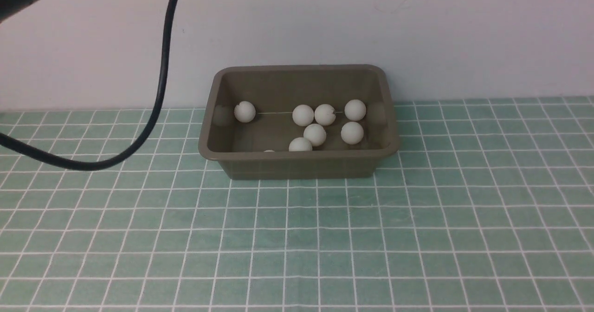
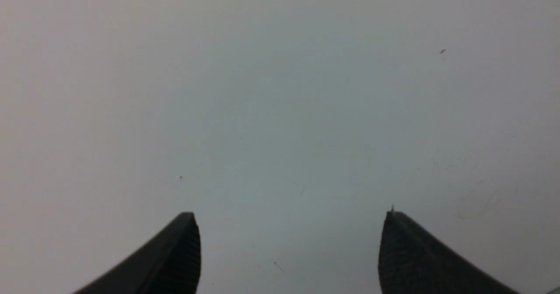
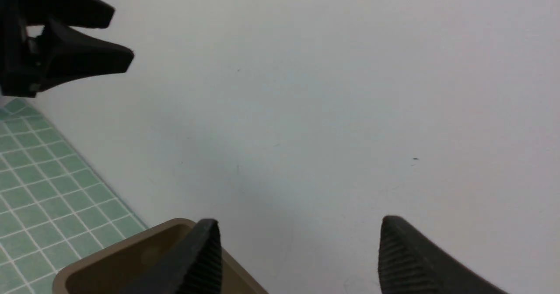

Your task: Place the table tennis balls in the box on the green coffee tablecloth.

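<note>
- The table tennis balls lie inside the box, at twelve o'clock on the green coffee tablecloth.
- Left pincer spread, empty.
- Right pincer spread, empty.

Plain white wall behind, faint scuffs, soft even light.

Black end effector fingers with ribbed inner pads; a black cable trails off.
</note>
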